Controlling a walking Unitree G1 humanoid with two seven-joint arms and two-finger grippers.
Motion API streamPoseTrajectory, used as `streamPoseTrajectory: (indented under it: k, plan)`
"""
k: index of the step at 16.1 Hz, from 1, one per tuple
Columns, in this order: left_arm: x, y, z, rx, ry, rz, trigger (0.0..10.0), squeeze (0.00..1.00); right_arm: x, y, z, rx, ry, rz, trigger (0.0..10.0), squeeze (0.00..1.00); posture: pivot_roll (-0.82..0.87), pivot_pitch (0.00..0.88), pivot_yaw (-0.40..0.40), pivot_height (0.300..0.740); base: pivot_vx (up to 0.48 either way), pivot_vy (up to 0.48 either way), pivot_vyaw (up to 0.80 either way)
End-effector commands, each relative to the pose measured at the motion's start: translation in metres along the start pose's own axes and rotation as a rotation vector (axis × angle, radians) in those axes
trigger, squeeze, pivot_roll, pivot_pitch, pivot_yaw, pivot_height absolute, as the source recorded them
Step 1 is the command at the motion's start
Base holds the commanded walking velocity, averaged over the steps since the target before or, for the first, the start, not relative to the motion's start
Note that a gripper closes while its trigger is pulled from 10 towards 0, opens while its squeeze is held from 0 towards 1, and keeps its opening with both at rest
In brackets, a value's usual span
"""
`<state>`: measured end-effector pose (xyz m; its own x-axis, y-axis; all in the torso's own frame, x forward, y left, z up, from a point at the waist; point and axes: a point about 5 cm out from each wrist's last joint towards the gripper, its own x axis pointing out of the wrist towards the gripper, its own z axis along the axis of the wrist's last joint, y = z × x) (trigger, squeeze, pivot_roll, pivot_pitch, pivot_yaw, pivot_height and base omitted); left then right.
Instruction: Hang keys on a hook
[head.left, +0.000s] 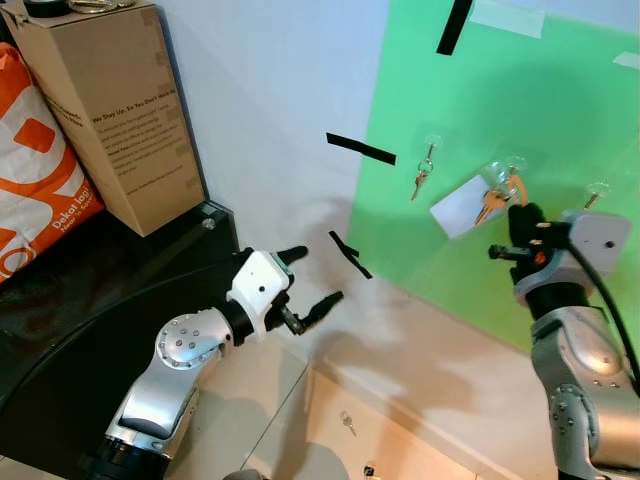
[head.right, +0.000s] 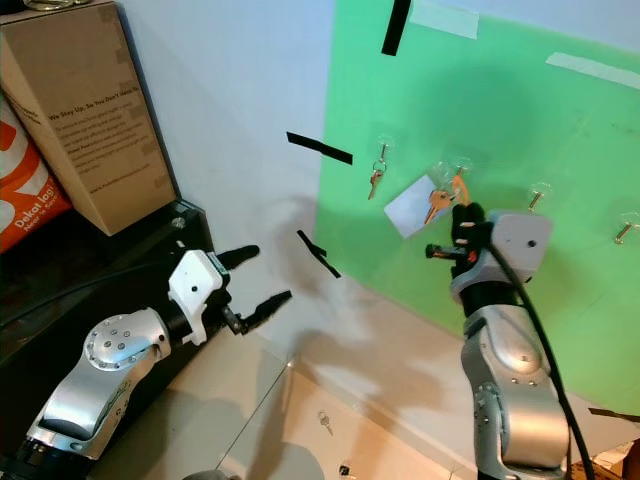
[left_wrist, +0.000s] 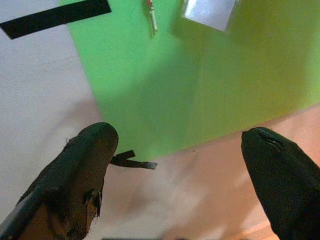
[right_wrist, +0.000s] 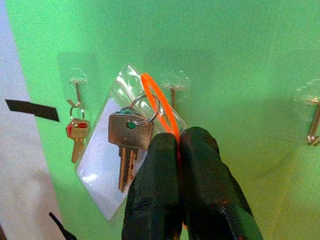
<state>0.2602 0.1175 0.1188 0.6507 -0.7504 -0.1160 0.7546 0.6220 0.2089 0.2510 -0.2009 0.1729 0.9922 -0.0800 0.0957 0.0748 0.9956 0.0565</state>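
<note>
A silver key (right_wrist: 129, 145) on a ring hangs from an orange loop (right_wrist: 160, 102), with a clear plastic tag (right_wrist: 100, 170) behind it. My right gripper (right_wrist: 179, 137) is shut on the orange loop and holds it up against the green board (head.left: 560, 120). The loop's top lies just beside a clear stick-on hook (right_wrist: 172, 92); I cannot tell whether it is over the hook. One hook further along carries a small red-headed key (right_wrist: 77, 135). My left gripper (head.left: 318, 275) is open with nothing in it, low by the white wall.
Another bare hook (right_wrist: 315, 120) sits on the board's other side. Black tape strips (head.left: 360, 150) mark the wall. A cardboard box (head.left: 110, 110) and an orange bag (head.left: 30, 170) stand on a black surface (head.left: 60, 300) at left. A small metal item (head.left: 348, 422) lies on the floor.
</note>
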Motion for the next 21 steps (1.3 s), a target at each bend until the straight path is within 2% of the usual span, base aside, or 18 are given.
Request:
streamPoseTrajectory:
  k: [1,3,6,21]
  plan:
    - [0.001,0.001,0.006,0.01,-0.014,-0.015,10.0,0.28,0.003,0.0,0.008,-0.003,-0.028,0.035,10.0,0.0,-0.01,0.0,-0.029,0.74,0.0,0.0,0.0]
    - [0.002,0.002,0.006,0.01,-0.013,-0.015,10.0,0.28,0.006,0.008,0.009,0.002,-0.009,0.147,10.0,0.0,-0.01,0.0,-0.031,0.74,0.0,0.0,0.0]
    - [0.001,0.002,0.006,0.009,-0.013,-0.015,10.0,0.29,0.01,0.012,0.006,-0.004,0.017,0.206,10.0,0.0,0.0,0.0,-0.04,0.74,0.0,0.0,0.0]
    - [0.0,0.002,0.008,0.008,-0.014,-0.032,10.0,0.29,0.029,-0.011,0.005,-0.053,0.037,0.087,10.0,0.0,0.01,0.0,-0.04,0.74,0.0,0.0,0.0]
